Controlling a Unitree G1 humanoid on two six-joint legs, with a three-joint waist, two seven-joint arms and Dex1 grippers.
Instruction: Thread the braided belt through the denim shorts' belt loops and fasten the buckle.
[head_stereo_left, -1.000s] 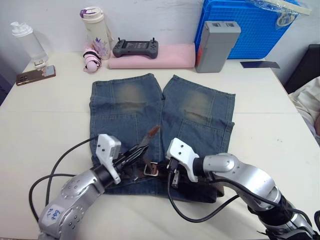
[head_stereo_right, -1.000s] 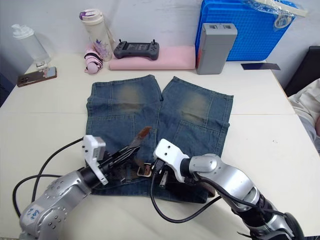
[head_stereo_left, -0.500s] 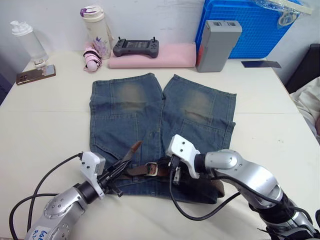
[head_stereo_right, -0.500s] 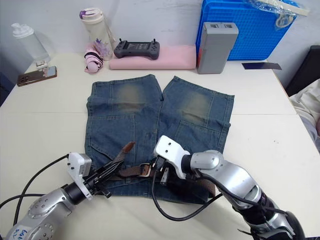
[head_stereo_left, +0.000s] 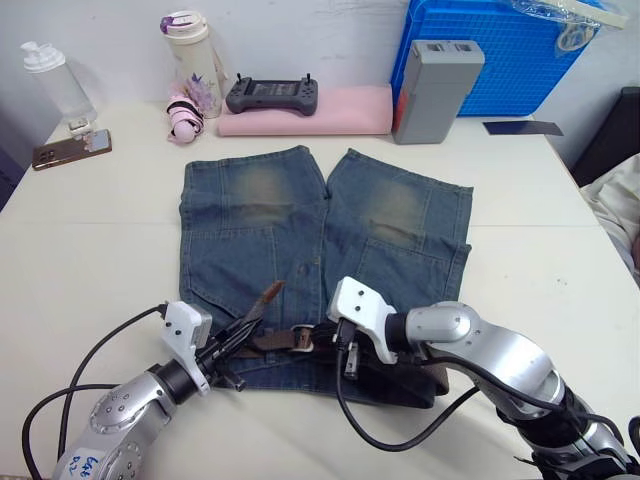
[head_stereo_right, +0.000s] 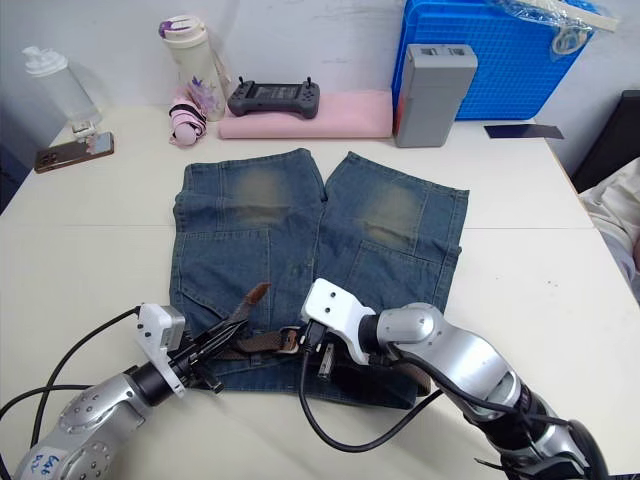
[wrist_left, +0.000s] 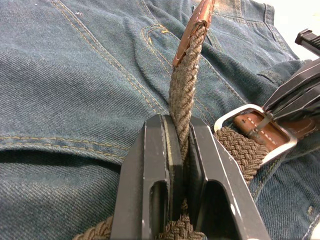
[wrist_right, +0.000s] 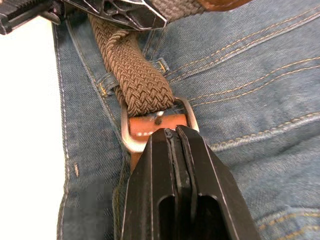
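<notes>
Woven brown braided belt (wrist_left: 182, 95), rectangular metal buckle (wrist_right: 155, 122), faded denim shorts (head_stereo_left: 320, 230)

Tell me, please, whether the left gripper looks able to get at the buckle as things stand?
Probably not freely: the left gripper is shut on the braided belt, and the right gripper already sits at the buckle, crowding the approach.

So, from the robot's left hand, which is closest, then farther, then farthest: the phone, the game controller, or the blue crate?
1. Phone, on the table's left edge, nearest the left hand.
2. Game controller, at the back middle.
3. Blue crate, at the back right, farthest.
</notes>
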